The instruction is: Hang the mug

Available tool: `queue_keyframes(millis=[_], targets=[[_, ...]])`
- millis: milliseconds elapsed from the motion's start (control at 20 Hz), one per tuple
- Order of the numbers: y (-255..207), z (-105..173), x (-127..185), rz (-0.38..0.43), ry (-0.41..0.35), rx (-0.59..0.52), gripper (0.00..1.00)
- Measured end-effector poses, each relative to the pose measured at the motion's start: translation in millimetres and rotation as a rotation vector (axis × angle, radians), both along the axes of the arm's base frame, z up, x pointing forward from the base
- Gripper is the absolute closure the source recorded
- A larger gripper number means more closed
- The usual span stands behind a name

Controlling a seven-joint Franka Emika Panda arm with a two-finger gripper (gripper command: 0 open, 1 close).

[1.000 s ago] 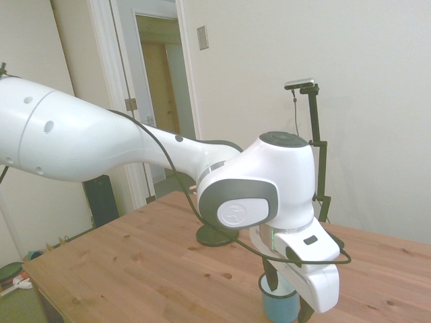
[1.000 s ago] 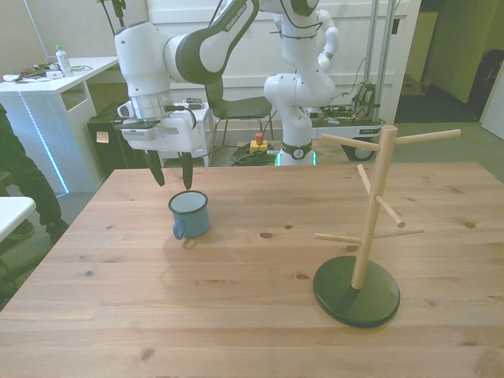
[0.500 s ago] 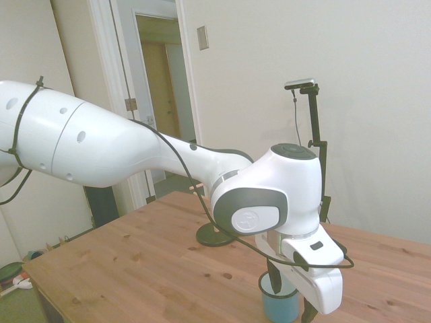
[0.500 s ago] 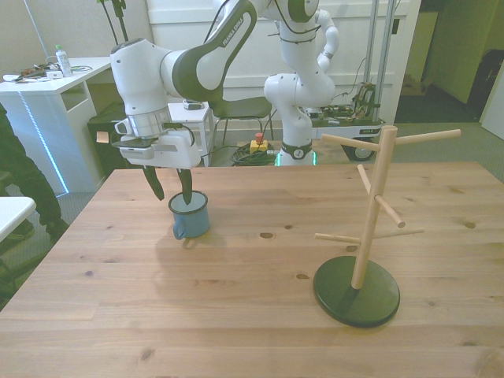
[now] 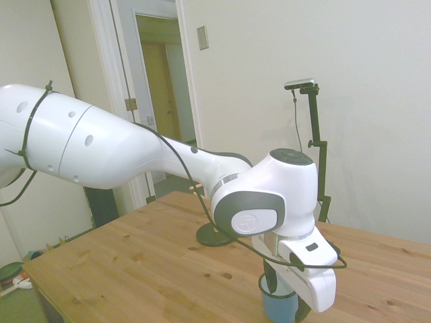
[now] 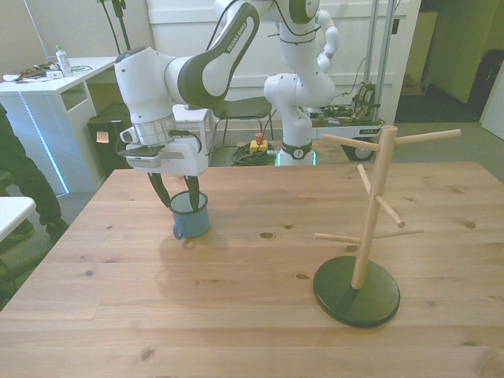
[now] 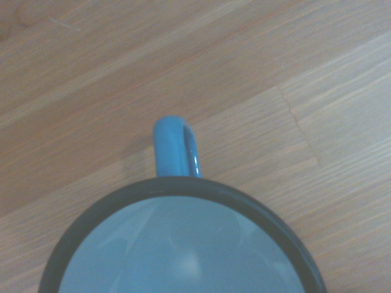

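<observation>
Nearest the lens, low and right of centre in the front view: the peg stand [image 6: 358, 272], dark round base on the wooden table [image 6: 252, 315], bare pegs fanning off its upright. Farther back and well apart, left of centre: the mug [image 6: 190, 216], upright on the boards, handle [image 6: 179, 232] toward the camera. Straight above it, the gripper [image 6: 176, 196], lowered over the mug's wall on the front view's left, one finger [image 6: 194, 198] dipping inside the rim, the other [image 6: 158, 190] outside. Jaws apparently parted, nothing clamped yet, though the wrist housing hides part of the gap. From the wrist camera: dark rim [image 7: 183, 186] and handle [image 7: 176, 146] sharp against the wood grain. From the side camera, lower right of frame: mug [image 5: 279, 306] half hidden beneath the white wrist. Likely next: a pinch on that wall, then a long carry across toward the stand.
</observation>
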State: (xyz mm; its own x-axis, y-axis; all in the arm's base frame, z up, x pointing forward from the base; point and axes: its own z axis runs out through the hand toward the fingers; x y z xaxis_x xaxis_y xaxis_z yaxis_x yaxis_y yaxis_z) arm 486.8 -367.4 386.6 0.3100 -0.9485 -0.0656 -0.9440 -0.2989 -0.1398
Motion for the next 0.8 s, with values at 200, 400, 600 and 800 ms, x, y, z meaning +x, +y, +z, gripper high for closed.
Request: queue_keyframes(millis=[200, 400, 600, 800], targets=[[2.6, -8.1, -1.8, 0.006, 0.001, -0.001, 1.00], [5.2, -14.0, -2.8, 0.015, 0.001, -0.002, 1.00], [8.2, -12.4, -0.6, 0.022, -0.002, -0.003, 1.00], [10.0, -10.6, 0.5, 0.026, -0.005, -0.004, 1.00]])
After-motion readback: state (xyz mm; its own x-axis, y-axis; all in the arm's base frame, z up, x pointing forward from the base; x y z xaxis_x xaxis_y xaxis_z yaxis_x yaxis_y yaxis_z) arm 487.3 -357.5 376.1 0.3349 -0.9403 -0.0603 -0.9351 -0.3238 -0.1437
